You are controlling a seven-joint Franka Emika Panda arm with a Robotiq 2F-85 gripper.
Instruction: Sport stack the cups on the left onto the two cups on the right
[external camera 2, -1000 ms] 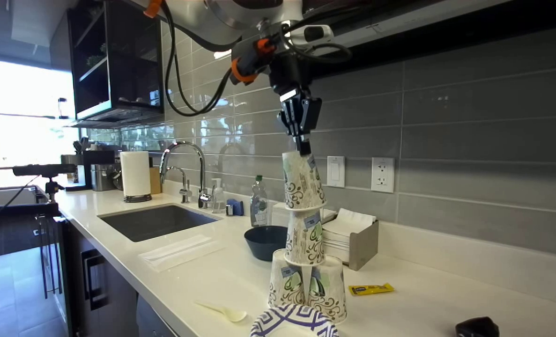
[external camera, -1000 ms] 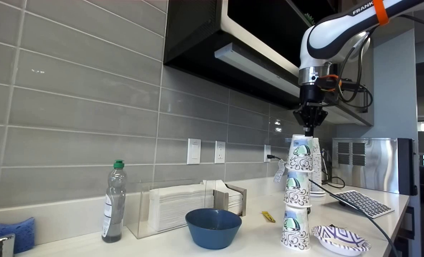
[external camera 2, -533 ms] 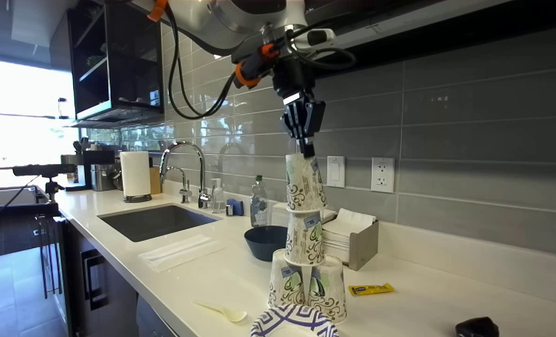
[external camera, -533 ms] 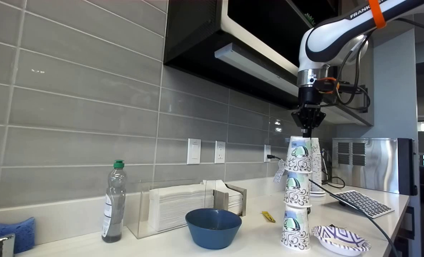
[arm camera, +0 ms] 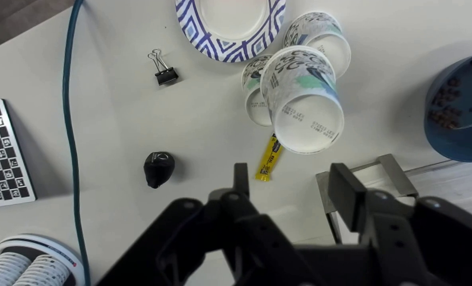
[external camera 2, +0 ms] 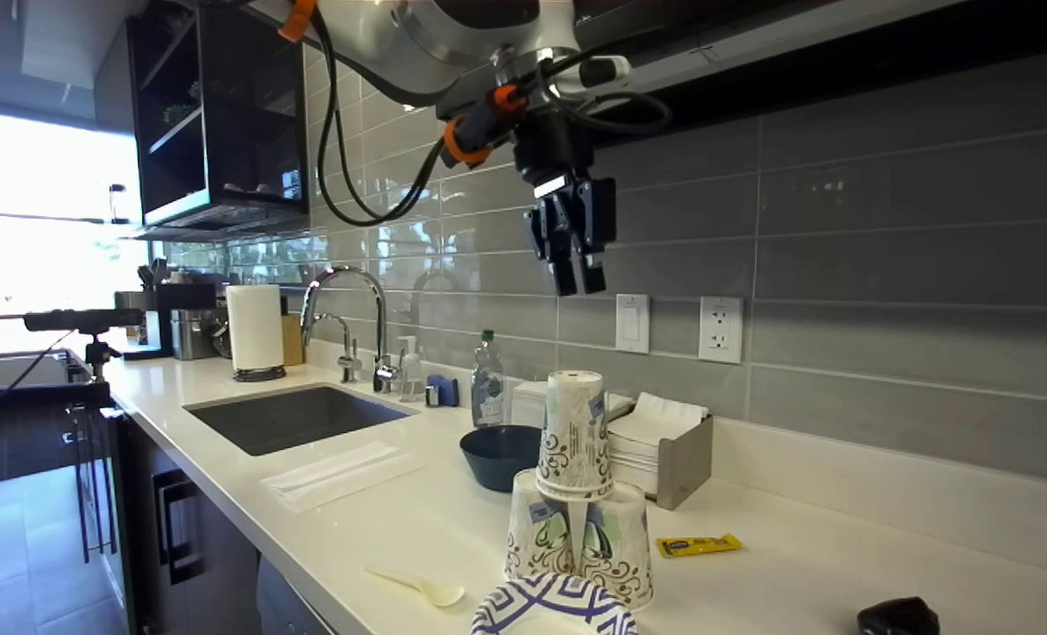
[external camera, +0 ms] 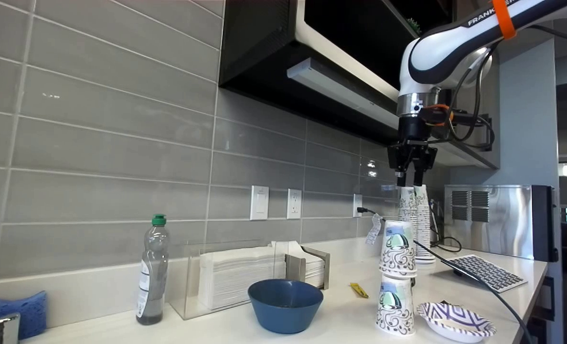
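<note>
At 12 o'clock over the nested cups (external camera 2: 573, 432) in an exterior view, the gripper (external camera 2: 579, 284) points down, apart from them, fingers partway parted and holding nothing. Those two, inverted, both rims showing, sit across two inverted base cups (external camera 2: 536, 538). Around them in the wrist view are one blue bowl (arm camera: 450, 145) at 3 o'clock, one yellow packet (arm camera: 270, 158) at 7 and one patterned plate (arm camera: 234, 18) at 11; in an exterior view the plate partly hides the base cups.

Blue bowl (external camera: 285, 306) nr napkins (external camera: 241, 274), yel pkt (external camera 2: 699, 545), kybd (external camera: 491, 270)
</note>
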